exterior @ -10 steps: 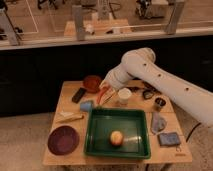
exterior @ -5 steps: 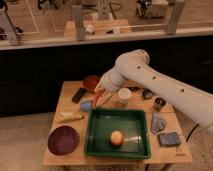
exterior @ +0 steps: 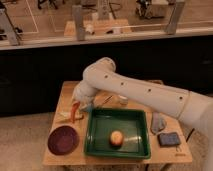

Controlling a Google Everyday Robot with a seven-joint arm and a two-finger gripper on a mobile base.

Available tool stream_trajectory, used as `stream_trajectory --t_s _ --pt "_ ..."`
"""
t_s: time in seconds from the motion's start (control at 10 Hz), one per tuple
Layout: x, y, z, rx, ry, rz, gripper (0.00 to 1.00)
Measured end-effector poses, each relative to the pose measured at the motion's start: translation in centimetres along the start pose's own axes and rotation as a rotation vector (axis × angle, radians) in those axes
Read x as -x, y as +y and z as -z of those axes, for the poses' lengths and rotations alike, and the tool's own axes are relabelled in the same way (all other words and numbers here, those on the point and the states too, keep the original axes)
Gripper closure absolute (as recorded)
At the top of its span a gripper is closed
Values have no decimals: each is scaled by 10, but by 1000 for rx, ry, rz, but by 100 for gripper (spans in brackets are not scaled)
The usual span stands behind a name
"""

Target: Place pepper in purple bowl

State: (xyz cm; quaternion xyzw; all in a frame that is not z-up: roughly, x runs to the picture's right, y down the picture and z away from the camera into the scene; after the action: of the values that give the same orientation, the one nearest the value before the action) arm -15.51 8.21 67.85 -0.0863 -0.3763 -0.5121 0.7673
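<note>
My tool held the pepper above the surface, short of the purple bowl.

My tool [exterior: 79,105] was clamped on the pepper [exterior: 74,111], which hung above the left part of the surface [exterior: 67,92]. The purple bowl [exterior: 63,139] sat near the front left corner, just beside the green tray [exterior: 95,135] with a round fruit [exterior: 117,137] in it.

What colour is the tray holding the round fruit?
Green tray, in the camera view; the gripper hangs left of it.
</note>
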Motion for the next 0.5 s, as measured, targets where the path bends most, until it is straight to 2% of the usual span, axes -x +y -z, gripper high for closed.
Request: stream_trajectory --t_s 0.2,0.5 --pt "36 -16 -29 6 -79 127 100" --pt "64 -12 -46 8 -151 239 100"
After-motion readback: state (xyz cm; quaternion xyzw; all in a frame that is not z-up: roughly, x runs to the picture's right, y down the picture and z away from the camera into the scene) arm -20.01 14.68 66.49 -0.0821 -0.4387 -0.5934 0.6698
